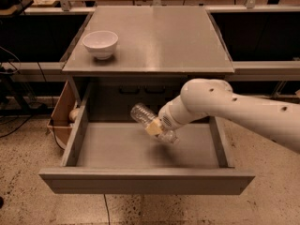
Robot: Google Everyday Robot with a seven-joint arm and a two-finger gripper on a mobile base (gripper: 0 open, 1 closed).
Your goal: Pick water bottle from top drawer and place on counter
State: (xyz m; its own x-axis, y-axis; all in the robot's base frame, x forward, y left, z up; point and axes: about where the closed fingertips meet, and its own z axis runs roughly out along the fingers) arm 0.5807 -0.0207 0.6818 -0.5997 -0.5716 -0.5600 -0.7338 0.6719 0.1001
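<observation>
Your pincer [158, 127] sits inside the open top drawer [145, 182], its fingers clamped around the middle of the water bottle [142, 114]. You see the bottle tilted, one end pointing up and left toward the drawer's back, with its shadow on the drawer floor beneath. On the counter [154, 36] above, a white bowl [100, 43] stands near the left edge.
</observation>
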